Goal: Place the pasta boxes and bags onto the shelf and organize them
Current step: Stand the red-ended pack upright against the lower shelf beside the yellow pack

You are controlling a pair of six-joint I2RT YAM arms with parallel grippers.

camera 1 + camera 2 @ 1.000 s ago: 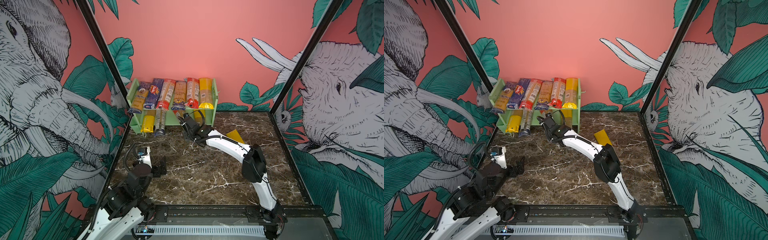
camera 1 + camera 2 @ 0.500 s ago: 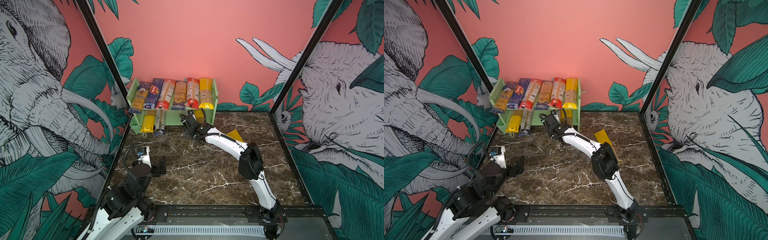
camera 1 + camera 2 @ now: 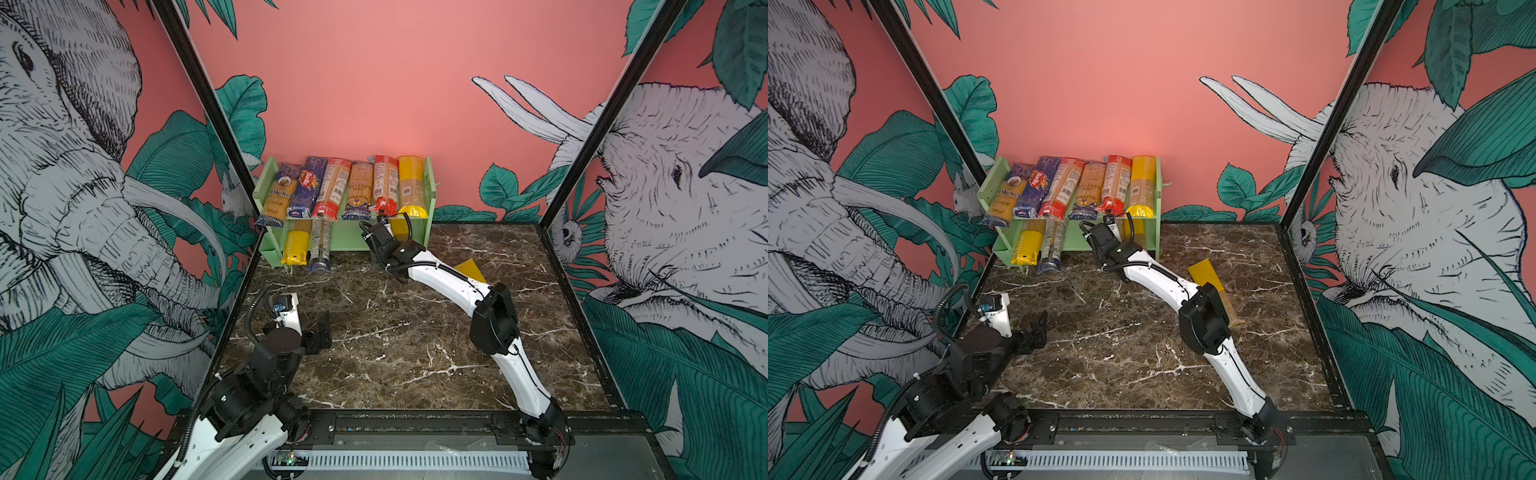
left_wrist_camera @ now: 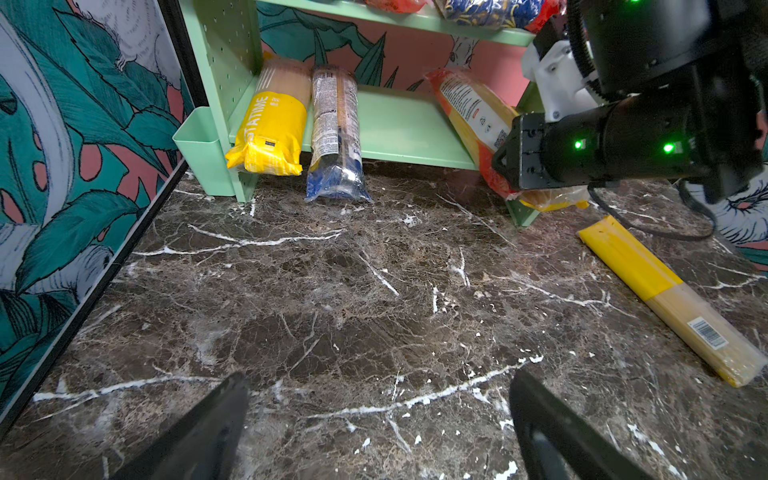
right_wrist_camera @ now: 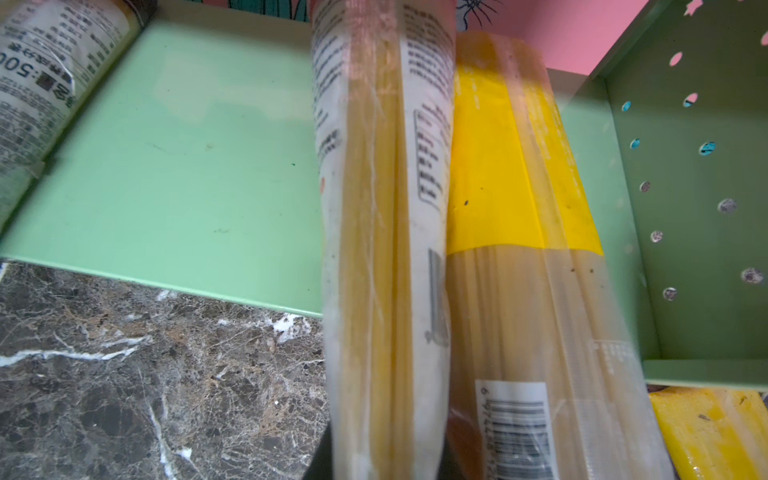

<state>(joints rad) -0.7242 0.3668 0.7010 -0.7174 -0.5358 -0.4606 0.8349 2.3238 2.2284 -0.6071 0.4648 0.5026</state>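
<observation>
Nearest, well short of the shelf (image 3: 353, 240), the left gripper (image 4: 380, 376) hovers over the marble table (image 4: 332, 291), jaws spread, empty. One loose yellow-ended pack (image 4: 673, 299) lies just front-right of the shelf. At the shelf's lower tier, the right gripper (image 4: 505, 164) has a red-ended pack (image 5: 382, 249) between its jaws, tilted, partly in; can't tell if pinching. Six packs (image 3: 345, 187) fill the top tier. Step, prob.: seating this pack. Next: let go, back out, fetch the loose one.
</observation>
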